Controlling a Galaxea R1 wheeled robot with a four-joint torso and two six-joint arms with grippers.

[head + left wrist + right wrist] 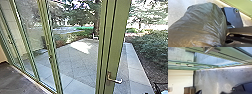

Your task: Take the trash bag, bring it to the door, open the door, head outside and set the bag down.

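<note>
Dark plastic trash bag (201, 25) fills much of my left wrist view, long axis slanting toward green framing (244, 6). Door handle (116, 81): head view, lower right. Can't tell jaw state, either side.

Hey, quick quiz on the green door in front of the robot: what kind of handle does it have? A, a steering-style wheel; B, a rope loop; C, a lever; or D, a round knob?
C: the handle is a metal lever sticking out sideways from the green frame.
</note>
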